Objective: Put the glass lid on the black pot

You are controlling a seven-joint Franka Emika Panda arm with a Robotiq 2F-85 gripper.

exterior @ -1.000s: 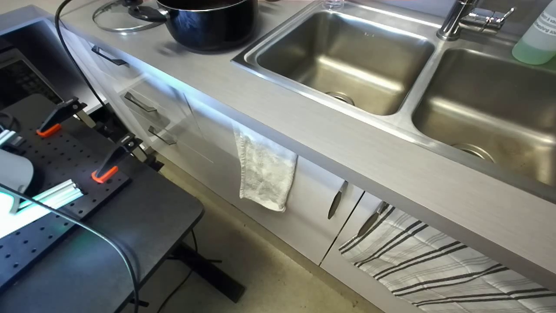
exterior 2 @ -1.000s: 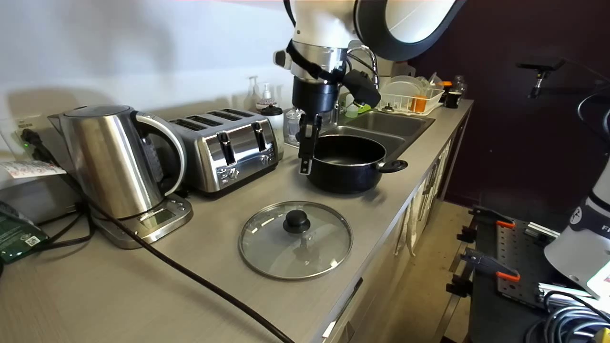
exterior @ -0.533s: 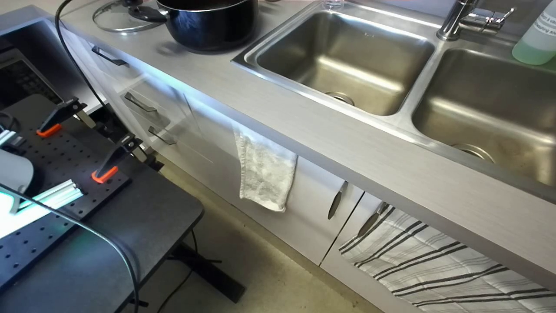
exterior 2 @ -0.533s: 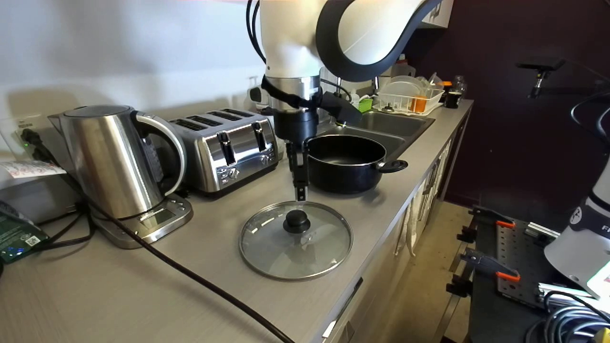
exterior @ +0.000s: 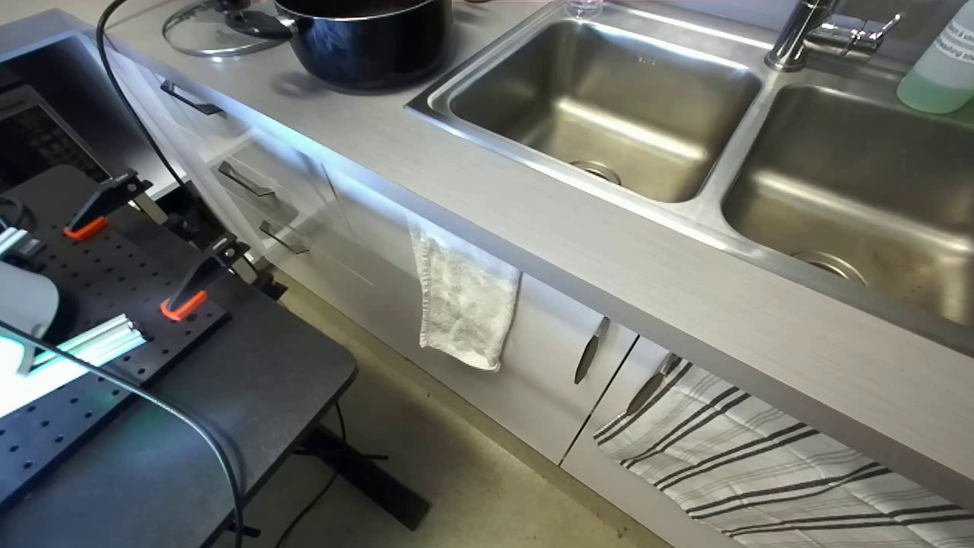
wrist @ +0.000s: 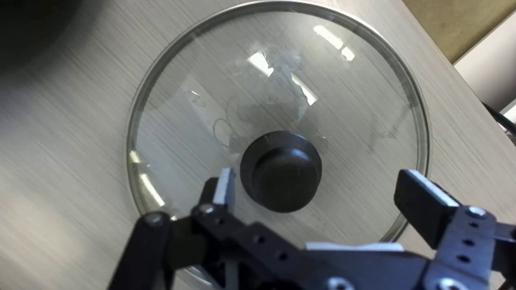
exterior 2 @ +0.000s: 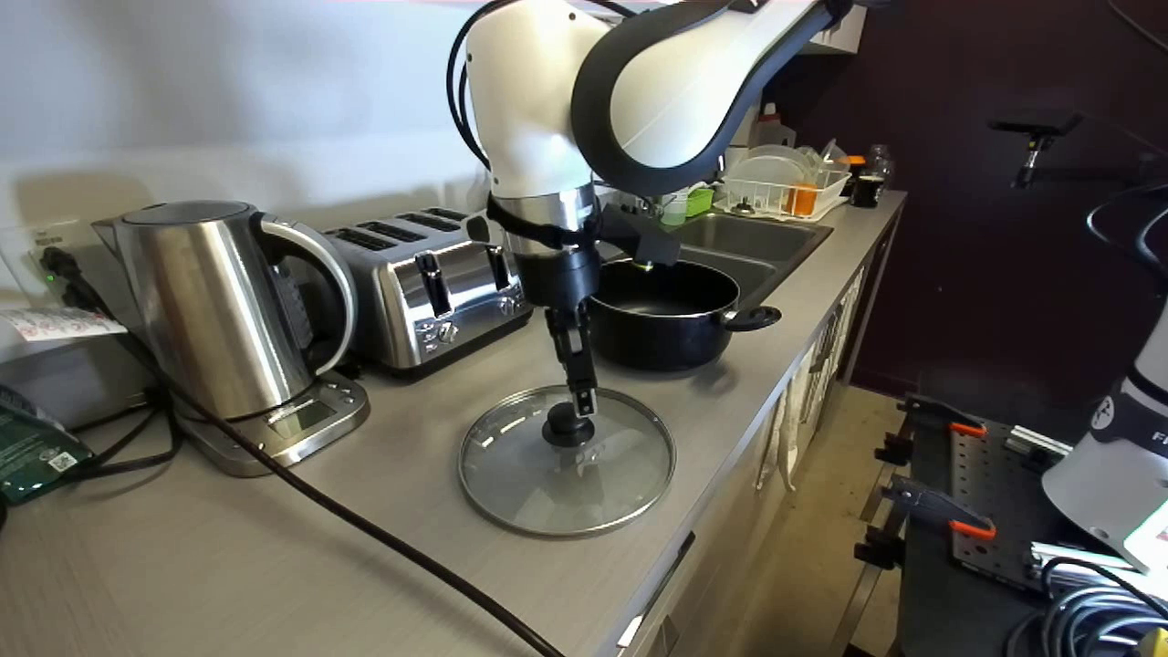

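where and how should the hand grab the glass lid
Probably by the round black knob at the centre of the glass lid, from straight above, closing the open hand on its sides: the lid lies flat on the counter, knob up, while its low rim looks harder to pinch.

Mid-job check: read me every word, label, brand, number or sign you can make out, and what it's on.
"washing", on the bottle of green liquid; the rest is cut off or blurred.
"F", on the robot base; rest cut off.
Too small or blurred: marks on the paper sheet, green packet, toaster and sink basin.
Wrist view: nothing readable.
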